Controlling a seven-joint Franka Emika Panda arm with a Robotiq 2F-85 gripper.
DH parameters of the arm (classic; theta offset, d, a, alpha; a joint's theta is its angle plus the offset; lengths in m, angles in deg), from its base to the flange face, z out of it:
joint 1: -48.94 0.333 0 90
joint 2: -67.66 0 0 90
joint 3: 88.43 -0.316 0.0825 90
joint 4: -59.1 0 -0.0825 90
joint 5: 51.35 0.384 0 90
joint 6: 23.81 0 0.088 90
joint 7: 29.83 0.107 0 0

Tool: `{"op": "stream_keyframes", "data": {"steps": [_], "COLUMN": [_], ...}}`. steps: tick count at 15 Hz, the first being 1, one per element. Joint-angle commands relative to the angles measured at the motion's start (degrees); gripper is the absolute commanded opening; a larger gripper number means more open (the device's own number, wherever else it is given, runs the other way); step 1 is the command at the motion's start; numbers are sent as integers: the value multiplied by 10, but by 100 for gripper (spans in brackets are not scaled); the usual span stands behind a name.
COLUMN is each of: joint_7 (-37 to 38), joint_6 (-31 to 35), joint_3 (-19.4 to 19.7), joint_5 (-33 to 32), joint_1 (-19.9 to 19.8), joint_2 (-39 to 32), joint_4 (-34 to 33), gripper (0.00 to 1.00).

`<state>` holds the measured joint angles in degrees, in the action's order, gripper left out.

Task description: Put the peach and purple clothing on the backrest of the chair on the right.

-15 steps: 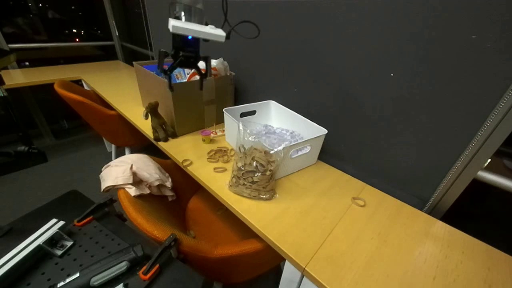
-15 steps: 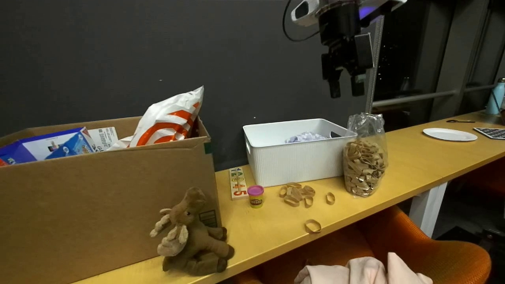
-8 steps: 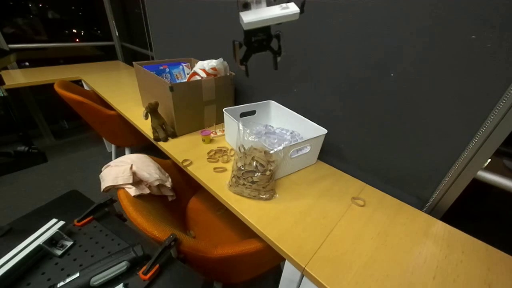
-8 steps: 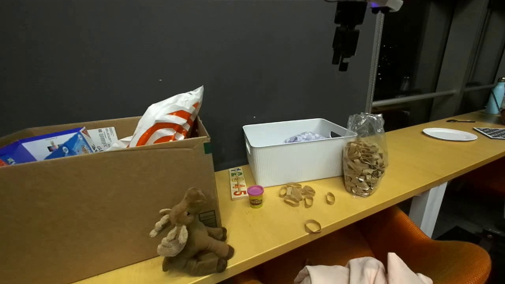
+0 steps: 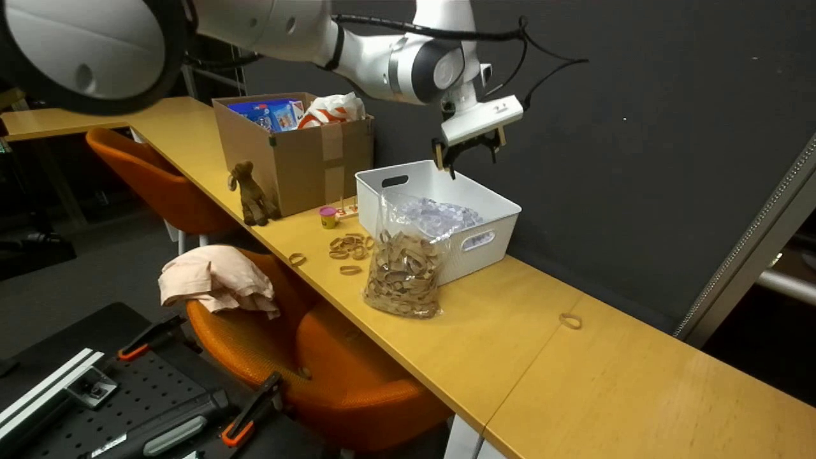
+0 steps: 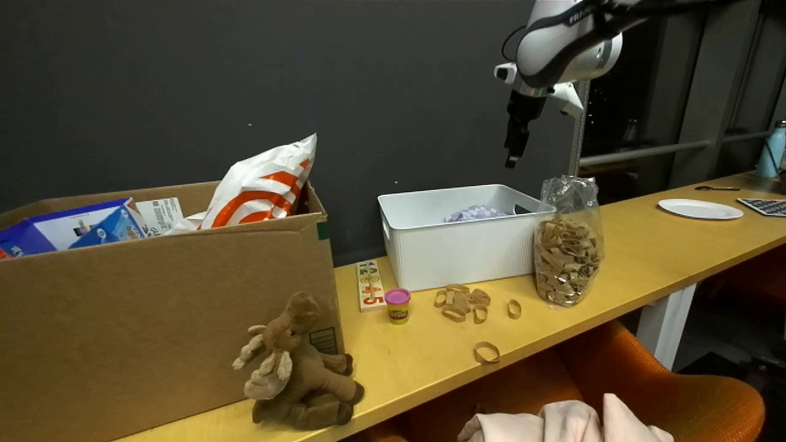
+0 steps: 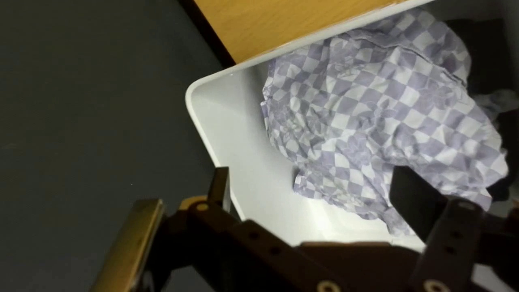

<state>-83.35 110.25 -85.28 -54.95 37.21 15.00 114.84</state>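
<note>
Peach clothing (image 5: 217, 277) lies bunched over the backrest of the nearer orange chair (image 5: 357, 395) in an exterior view; its top also shows at the bottom of an exterior view (image 6: 565, 423). Purple-and-white checkered clothing (image 7: 373, 105) lies crumpled inside the white bin (image 7: 255, 170) in the wrist view, and shows partly in both exterior views (image 5: 440, 217) (image 6: 476, 213). My gripper (image 5: 473, 167) is above the bin's wall-side part, tilted, apart from the clothing. In the wrist view its fingers (image 7: 417, 198) stand wide apart with nothing between them.
A clear bag of tan bands (image 5: 405, 277) stands against the bin's front. A large cardboard box (image 5: 306, 169), a plush moose (image 6: 307, 374), a Play-Doh tub (image 6: 398, 306) and loose bands are on the desk. Another orange chair (image 5: 153, 182) stands farther away. The dark wall (image 5: 605, 159) is close behind the bin.
In an exterior view the gripper moved right from near the cardboard box, then came down tilted above the bin; the white arm now shows. Both pieces of clothing stayed in place.
</note>
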Motion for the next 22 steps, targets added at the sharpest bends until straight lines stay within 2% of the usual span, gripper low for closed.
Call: {"op": "stream_keyframes", "data": {"steps": [1,8,9,10,12,15,17,20,21,22], "joint_7": [27,23,21,19,19,16,20,27,32,35], "joint_6": [8,5,4,1,-2,-3,-3,-17,-22,-30], "joint_3": [-7,-13,-12,-11,-14,-13,-4,-10,-11,-13], "joint_5": [-15,-21,-23,-24,-20,-19,-7,4,6,10], "joint_1": [6,27,29,32,32,28,33,27,26,24], "joint_2": [-88,-172,-181,-187,-198,-213,-205,-198,-196,-191], "joint_4": [-84,-166,-173,-178,-188,-200,-195,-196,-197,-196], "gripper": [100,100,96,72,69,45,32,8,2,0]}}
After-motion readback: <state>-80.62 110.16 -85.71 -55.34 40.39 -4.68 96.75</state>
